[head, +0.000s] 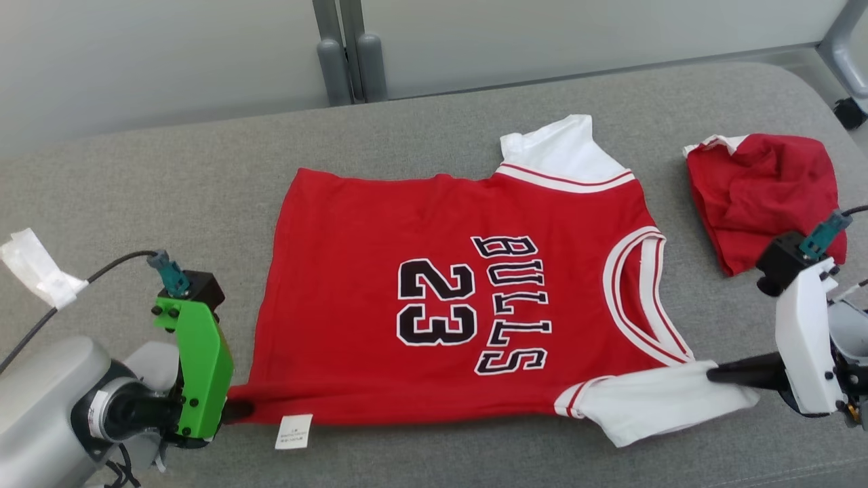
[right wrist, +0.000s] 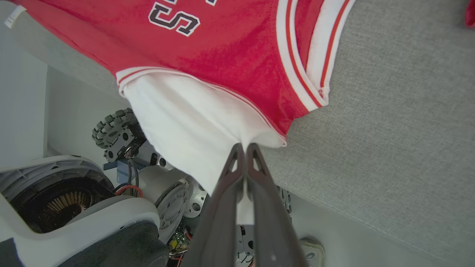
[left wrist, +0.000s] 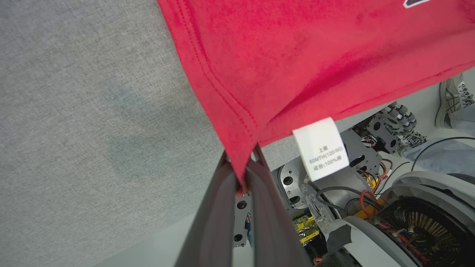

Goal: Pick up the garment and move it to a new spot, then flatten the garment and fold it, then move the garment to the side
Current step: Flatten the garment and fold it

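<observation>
The garment (head: 441, 291), a red jersey with black "BULLS 23" lettering and white sleeves, lies spread on the grey cushioned surface (head: 169, 176). Its near edge stops short of the front edge. My left gripper (head: 239, 410) is shut on the garment's near-left hem corner. The left wrist view shows the red hem (left wrist: 237, 122) pinched between the dark fingers (left wrist: 219, 207), with the white label (left wrist: 321, 148) dangling beside them. My right gripper (head: 715, 373) is shut on the near white sleeve (right wrist: 185, 118), and its fingertips (right wrist: 237, 155) meet on the cloth.
A smaller rumpled red garment (head: 766, 196) lies at the right, just beyond my right wrist. A white scrap (head: 34, 268) sits at the left edge. Grey posts (head: 346, 61) stand behind the cushion. Below the front edge are my base (left wrist: 371, 207) and a person's shoe (left wrist: 452, 100).
</observation>
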{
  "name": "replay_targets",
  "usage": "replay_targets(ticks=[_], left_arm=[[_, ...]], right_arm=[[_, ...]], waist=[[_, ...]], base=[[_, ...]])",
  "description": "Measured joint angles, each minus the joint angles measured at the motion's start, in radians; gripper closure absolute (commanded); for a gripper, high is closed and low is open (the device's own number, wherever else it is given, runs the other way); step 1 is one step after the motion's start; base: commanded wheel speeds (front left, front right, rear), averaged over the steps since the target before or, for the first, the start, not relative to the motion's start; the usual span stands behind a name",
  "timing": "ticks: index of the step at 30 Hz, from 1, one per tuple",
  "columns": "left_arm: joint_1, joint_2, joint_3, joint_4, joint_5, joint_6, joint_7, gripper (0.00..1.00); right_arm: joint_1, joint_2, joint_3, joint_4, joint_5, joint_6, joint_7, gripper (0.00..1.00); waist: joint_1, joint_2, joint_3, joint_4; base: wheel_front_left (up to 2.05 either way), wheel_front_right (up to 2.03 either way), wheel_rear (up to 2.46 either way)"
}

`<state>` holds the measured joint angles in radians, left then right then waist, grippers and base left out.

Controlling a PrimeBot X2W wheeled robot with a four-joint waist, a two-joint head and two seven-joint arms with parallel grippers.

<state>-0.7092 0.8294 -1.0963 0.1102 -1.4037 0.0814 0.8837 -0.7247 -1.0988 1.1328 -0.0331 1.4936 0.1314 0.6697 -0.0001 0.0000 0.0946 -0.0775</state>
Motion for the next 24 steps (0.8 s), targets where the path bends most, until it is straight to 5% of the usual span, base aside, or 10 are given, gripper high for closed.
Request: replay_targets(ticks=[8, 17, 20, 21, 22, 23, 24], left_arm=[[-0.129, -0.074, 0.019, 0.118, -0.031, 0.021, 0.118, 1.0], [-0.21, -0.155, 0.057, 0.244, -0.061, 0.025, 0.136, 1.0], [-0.223, -0.172, 0.067, 0.279, -0.061, 0.022, 0.119, 0.11], [-0.225, -0.178, 0.075, 0.291, -0.061, 0.019, 0.104, 0.0], [-0.229, -0.185, 0.082, 0.302, -0.061, 0.015, 0.087, 0.0], [-0.231, -0.188, 0.085, 0.311, -0.059, 0.009, 0.076, 0.0], [-0.233, -0.19, 0.086, 0.321, -0.055, 0.005, 0.068, 0.0]], right_arm=[[-0.111, 0.121, -0.063, 0.162, 0.043, 0.0, 0.059, 1.0], [-0.188, 0.222, -0.092, 0.304, 0.053, 0.0, 0.076, 1.0], [-0.197, 0.247, -0.096, 0.329, 0.048, 0.0, 0.069, 1.0], [-0.202, 0.255, -0.099, 0.338, 0.045, 0.0, 0.062, 1.0], [-0.206, 0.263, -0.104, 0.349, 0.043, 0.0, 0.056, 0.87], [-0.207, 0.27, -0.109, 0.359, 0.041, 0.0, 0.04, 0.6], [-0.208, 0.281, -0.122, 0.374, 0.039, 0.0, 0.012, 0.0]], waist=[[0.0, 0.0, 0.097, -0.005], [0.0, 0.0, 0.166, -0.027], [0.0, 0.0, 0.176, -0.035], [0.0001, 0.0, 0.177, -0.038], [0.0001, 0.0, 0.176, -0.039], [0.0001, 0.0, 0.174, -0.039], [0.0001, 0.0, 0.17, -0.04]], base=[[0.0, 0.0, 0.0], [0.0, 0.0, 0.0], [0.0, 0.0, 0.0], [0.0, 0.0, 0.0], [0.0, 0.0, 0.0], [0.0, 0.0, 0.0], [0.0, 0.0, 0.0]])
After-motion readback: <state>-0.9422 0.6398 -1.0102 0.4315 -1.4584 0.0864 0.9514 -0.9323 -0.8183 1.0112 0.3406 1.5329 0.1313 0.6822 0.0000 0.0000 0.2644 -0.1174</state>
